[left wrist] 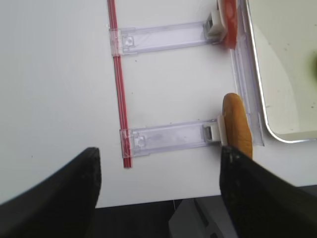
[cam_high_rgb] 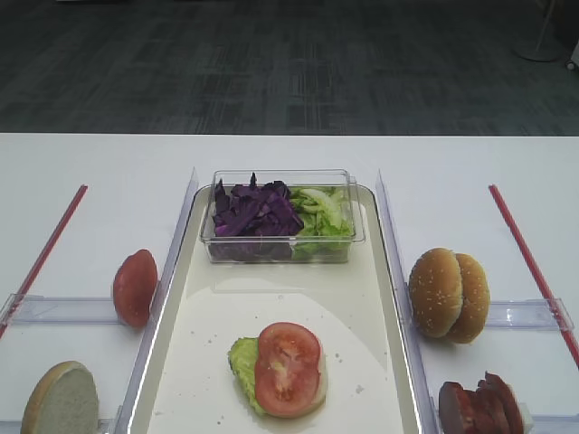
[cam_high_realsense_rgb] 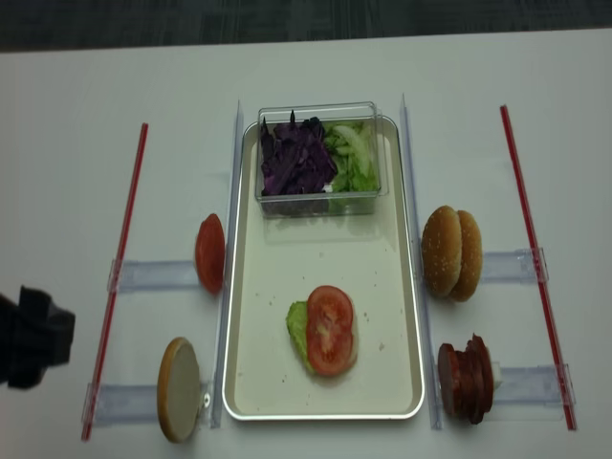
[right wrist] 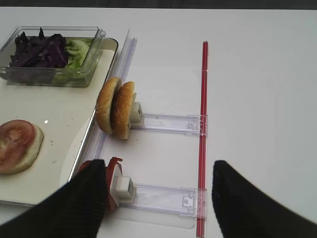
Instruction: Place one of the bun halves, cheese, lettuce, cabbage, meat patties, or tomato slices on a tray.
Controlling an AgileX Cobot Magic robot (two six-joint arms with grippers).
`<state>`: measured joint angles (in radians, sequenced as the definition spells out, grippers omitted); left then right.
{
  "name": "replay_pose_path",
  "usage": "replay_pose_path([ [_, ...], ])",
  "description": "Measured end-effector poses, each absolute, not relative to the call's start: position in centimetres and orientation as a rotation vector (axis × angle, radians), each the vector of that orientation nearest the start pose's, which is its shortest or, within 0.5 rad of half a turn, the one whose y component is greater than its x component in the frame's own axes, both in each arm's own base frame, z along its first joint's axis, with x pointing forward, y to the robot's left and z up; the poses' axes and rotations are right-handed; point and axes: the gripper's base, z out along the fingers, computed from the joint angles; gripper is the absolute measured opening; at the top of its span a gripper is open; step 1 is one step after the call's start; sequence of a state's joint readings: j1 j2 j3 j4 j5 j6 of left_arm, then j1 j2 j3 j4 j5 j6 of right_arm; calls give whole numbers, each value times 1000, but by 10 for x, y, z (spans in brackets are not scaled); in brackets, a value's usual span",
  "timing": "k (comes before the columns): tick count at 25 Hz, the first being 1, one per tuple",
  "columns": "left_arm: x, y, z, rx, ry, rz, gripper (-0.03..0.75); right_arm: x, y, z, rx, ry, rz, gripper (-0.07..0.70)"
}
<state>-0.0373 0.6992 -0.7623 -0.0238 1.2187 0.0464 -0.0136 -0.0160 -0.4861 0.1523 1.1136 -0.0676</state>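
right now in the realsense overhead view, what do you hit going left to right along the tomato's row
left red strip → tomato end piece → tray → bun halves → right red strip

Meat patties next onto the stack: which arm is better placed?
Right. The meat patties stand on the tray's right side, just beside the open right fingers; the left arm is across the tray.

**Tray in the middle, ingredients racked on both sides**

The tray (cam_high_realsense_rgb: 323,406) lies at the table's centre. At its far end sits a plastic box (cam_high_realsense_rgb: 317,201) holding cabbage (cam_high_realsense_rgb: 295,161) on the left and lettuce (cam_high_realsense_rgb: 352,158) on the right. Nearer the front, a tomato slice (cam_high_realsense_rgb: 329,327) lies on a lettuce leaf (cam_high_realsense_rgb: 296,323) over a bun half (right wrist: 28,151). Left of the tray stand a tomato end piece (cam_high_realsense_rgb: 209,252) and, nearer, a single bun half (cam_high_realsense_rgb: 178,388). Right of it stand two bun halves (cam_high_realsense_rgb: 452,251) together, with meat patties (cam_high_realsense_rgb: 466,378) in front.
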Motion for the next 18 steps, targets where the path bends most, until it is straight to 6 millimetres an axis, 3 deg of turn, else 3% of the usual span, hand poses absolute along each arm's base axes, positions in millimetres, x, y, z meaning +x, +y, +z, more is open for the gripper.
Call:
replay_pose_path([
  [9, 57, -4, 290, 87, 2524, -33, 478, -8, 13, 270, -69, 2087, 134, 484],
  [18, 37, -3, 270, 67, 2435, -39, 478, -8, 13, 270, -69, 2087, 134, 484],
])
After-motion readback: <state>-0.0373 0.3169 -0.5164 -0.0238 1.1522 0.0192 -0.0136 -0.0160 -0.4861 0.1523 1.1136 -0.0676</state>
